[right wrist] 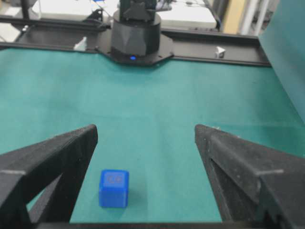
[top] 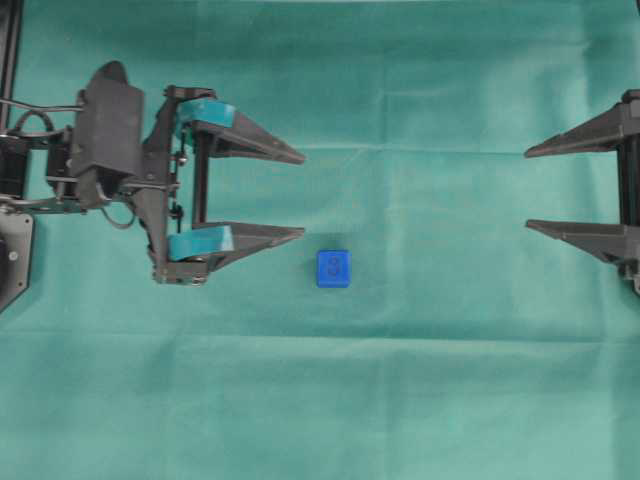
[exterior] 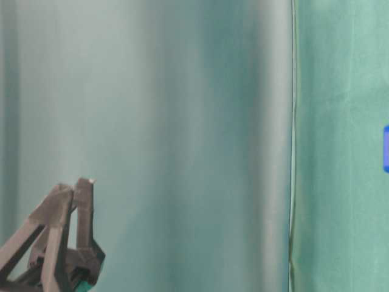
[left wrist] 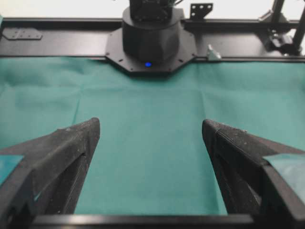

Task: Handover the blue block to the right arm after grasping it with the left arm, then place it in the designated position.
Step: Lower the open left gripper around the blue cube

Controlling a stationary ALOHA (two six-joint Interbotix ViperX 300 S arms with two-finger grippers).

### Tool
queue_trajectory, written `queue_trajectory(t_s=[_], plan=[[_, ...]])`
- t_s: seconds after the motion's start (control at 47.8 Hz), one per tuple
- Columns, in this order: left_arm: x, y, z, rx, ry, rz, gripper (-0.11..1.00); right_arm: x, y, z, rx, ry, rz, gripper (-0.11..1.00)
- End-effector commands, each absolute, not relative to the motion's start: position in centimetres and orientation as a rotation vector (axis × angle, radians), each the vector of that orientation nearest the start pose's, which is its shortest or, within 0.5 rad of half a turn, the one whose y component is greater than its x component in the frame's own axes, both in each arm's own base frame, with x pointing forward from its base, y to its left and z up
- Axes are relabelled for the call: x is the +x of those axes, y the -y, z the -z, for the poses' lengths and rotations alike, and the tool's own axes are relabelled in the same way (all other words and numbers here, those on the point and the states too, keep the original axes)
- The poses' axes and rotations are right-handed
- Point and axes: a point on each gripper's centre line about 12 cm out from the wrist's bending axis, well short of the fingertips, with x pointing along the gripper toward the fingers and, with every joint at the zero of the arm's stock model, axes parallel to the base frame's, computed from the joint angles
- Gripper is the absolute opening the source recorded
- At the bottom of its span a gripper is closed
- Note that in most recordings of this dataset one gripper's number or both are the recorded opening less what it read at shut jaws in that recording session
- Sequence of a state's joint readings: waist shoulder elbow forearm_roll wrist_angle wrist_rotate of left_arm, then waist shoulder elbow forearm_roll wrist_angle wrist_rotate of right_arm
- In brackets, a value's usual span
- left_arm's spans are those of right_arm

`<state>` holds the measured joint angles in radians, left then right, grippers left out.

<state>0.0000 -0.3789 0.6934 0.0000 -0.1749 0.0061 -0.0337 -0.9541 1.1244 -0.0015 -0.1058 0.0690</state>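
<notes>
The blue block [top: 333, 268] sits on the green cloth, just right of and slightly below the lower fingertip of my left gripper [top: 303, 195]. That gripper has teal tape at the finger bases and stands open and empty. In the left wrist view the left gripper [left wrist: 150, 125] has only cloth between its fingers. My right gripper [top: 527, 189] is open at the right edge, far from the block. In the right wrist view the blue block [right wrist: 114, 188] lies near the left finger of the right gripper [right wrist: 145, 130]. The designated position is not visible.
Green cloth [top: 420, 400] covers the table, with a fold line across the middle. The black base of the opposite arm [right wrist: 136, 33] stands at the far end. In the table-level view the left gripper [exterior: 75, 185] is low at the left and the block [exterior: 386, 149] shows at the right edge.
</notes>
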Motion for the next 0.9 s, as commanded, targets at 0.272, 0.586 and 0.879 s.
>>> queue_trajectory(t_s=[0.272, 0.586, 0.879], plan=[[35.5, 0.0, -32.6, -0.003, -0.184, 0.000, 1.00, 20.5, 0.9, -29.9, 0.067, -0.042, 0.044, 0.95], [38.2, 0.0, -31.1, -0.003, -0.548, -0.001, 1.00, 20.6, 1.0, -30.0, 0.072, -0.040, 0.049, 0.95], [39.8, 0.0, -31.1, -0.003, -0.762, -0.002, 1.00, 20.6, 1.0, -29.9, 0.075, -0.046, 0.049, 0.95]])
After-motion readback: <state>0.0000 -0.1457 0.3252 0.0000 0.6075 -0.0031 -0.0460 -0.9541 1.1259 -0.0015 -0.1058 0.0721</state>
